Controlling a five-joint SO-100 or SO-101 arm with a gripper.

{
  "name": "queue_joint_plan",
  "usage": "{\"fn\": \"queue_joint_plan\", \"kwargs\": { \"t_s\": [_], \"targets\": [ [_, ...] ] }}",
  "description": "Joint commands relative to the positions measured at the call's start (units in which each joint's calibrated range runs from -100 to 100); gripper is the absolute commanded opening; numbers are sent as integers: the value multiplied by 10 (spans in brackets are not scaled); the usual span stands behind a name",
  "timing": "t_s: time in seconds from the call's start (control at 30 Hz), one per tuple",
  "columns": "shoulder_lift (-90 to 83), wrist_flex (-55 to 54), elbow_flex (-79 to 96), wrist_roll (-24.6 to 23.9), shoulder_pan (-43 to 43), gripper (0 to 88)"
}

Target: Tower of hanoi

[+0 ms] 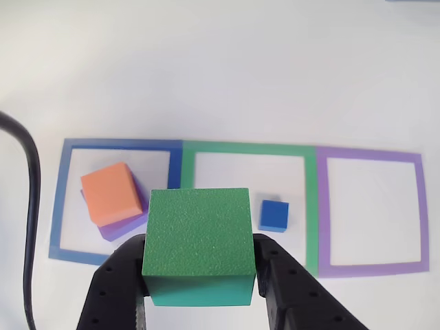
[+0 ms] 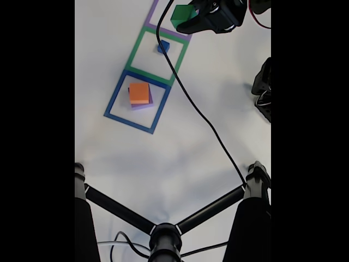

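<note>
My gripper [image 1: 199, 265] is shut on the green block [image 1: 199, 234], held up above the table with a black finger on each side. The same green block [image 2: 180, 15] hangs near the top of the fixed view in the gripper [image 2: 185, 21]. The small blue cube [image 1: 273, 215] sits inside the green tape square [image 1: 244, 148]; it is also the blue cube [image 2: 163, 47] in the fixed view. In the blue tape square [image 1: 117, 144] the orange block [image 1: 110, 193] lies on the purple slab [image 1: 122, 226], slightly askew. The orange block [image 2: 139, 93] covers most of the purple slab [image 2: 148, 103].
A purple tape square [image 1: 371, 157] lies at the right of the gripper view with bare white table inside. A black cable [image 2: 191, 103] runs across the table in the fixed view. Black tripod legs [image 2: 163, 224] stand at the bottom, and another black object [image 2: 264, 87] is at the right edge.
</note>
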Motion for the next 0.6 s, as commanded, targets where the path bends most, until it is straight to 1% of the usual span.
{"fn": "queue_joint_plan", "kwargs": {
  "t_s": [0.0, 0.13, 0.37, 0.47, 0.57],
  "targets": [
    [-4, -11, -22, 14, -34, 52],
    [2, -52, 19, 14, -59, 51],
    [10, -214, 162, 14, -84, 50],
    [22, -322, 242, 14, -93, 51],
    [42, -473, 337, 14, -103, 51]
  ]
}}
